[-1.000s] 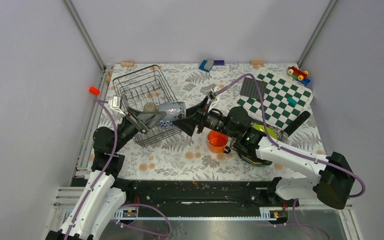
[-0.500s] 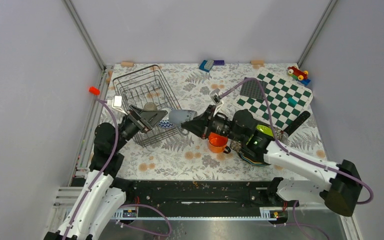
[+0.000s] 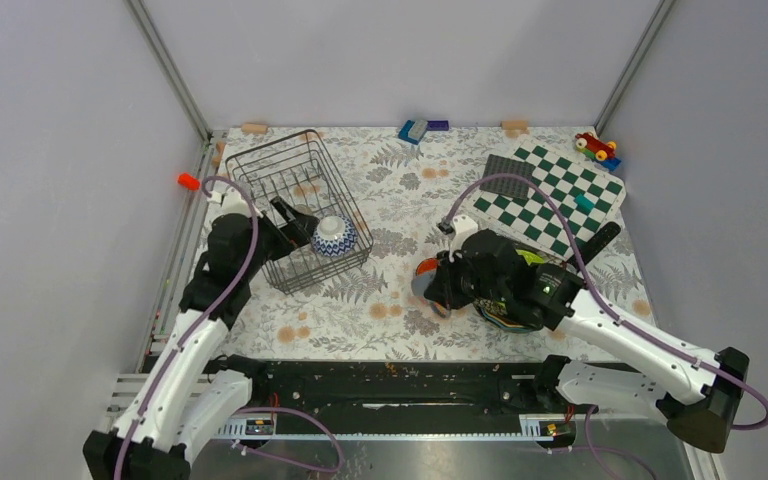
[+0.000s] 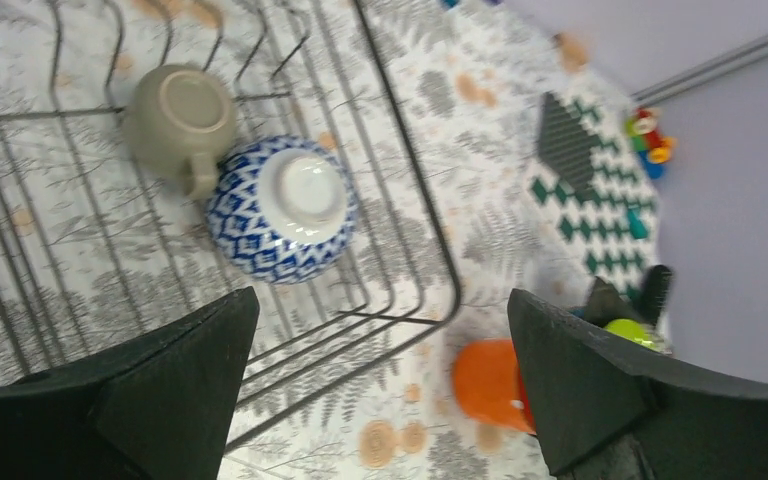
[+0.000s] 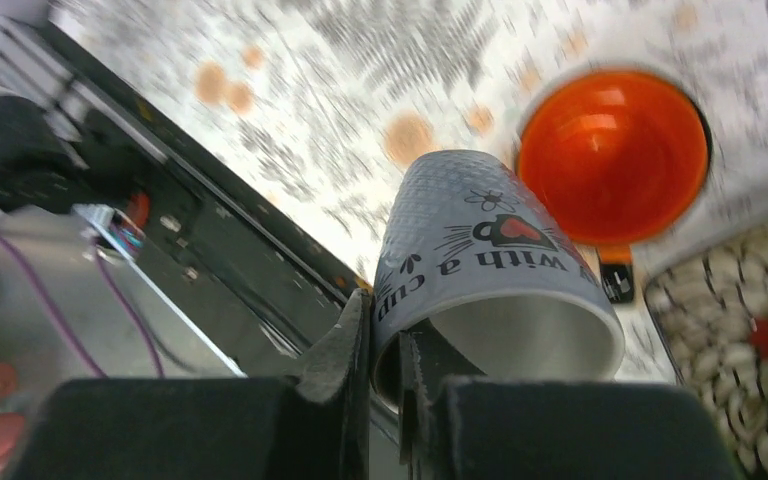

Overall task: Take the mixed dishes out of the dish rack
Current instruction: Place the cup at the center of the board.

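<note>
The dish rack [image 3: 295,195] stands at the back left and holds an upturned blue patterned bowl [image 3: 333,237] [image 4: 282,208] and a grey cup [image 4: 180,120] beside it. My left gripper [image 3: 298,222] [image 4: 380,300] hangs open over the rack's near corner, holding nothing. My right gripper [image 3: 430,285] [image 5: 385,320] is shut on the wall of a white mug [image 5: 490,250] with printed lettering, one finger inside it and one outside. The mug is tilted above the orange mug [image 5: 612,155] [image 4: 490,385] on the cloth. A pile of plates [image 3: 520,305] with a lime-green one on top lies under the right arm.
A green-white chequered board [image 3: 565,195] and a dark studded square [image 3: 505,178] lie at the back right, with a toy car [image 3: 595,147] beyond. A blue block [image 3: 415,130] sits by the back wall. A black bar [image 3: 595,245] lies near the plates.
The white mug has passed from my left gripper to my right one. The left opened and drew back to the rack; the right shut on the mug and carried it right, over the orange mug.
</note>
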Robot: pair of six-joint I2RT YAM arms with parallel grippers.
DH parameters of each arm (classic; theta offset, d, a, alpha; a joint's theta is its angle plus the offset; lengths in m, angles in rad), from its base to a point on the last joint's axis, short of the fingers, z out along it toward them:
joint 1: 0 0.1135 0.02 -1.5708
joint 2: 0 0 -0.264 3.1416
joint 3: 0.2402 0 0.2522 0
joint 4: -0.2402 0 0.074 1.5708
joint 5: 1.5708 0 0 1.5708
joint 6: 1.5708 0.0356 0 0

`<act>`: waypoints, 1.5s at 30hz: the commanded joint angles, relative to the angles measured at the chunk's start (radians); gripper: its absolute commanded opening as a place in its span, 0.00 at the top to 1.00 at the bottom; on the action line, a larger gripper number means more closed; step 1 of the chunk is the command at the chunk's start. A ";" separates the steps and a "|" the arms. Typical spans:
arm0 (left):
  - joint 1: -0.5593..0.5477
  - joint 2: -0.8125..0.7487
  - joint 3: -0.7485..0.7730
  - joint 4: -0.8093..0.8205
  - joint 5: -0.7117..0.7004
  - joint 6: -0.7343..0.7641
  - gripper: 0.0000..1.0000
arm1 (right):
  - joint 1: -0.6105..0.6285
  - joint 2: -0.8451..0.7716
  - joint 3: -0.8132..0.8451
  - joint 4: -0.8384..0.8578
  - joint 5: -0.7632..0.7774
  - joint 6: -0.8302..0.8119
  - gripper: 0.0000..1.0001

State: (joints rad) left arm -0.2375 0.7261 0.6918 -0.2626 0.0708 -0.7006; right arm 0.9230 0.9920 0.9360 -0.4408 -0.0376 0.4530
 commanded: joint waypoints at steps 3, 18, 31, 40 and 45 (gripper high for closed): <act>0.000 0.141 0.078 -0.050 -0.155 0.110 0.01 | 0.042 0.035 -0.020 -0.288 0.052 0.075 1.00; -0.004 0.373 0.132 -0.007 -0.154 0.124 0.01 | 0.117 0.299 0.013 -0.492 0.203 0.085 0.97; -0.053 0.508 0.204 -0.035 -0.219 0.133 0.01 | 0.117 0.331 0.015 -0.446 0.196 0.066 0.56; -0.083 0.618 0.274 -0.082 -0.289 0.136 0.01 | 0.117 0.130 0.012 -0.437 0.201 0.055 0.03; -0.078 0.662 0.296 -0.045 -0.305 0.137 0.01 | 0.117 -0.026 -0.037 -0.303 0.240 0.053 0.00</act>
State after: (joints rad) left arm -0.3191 1.3640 0.9306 -0.3511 -0.1860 -0.5732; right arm 1.0325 1.0618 0.9165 -0.8494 0.1471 0.5129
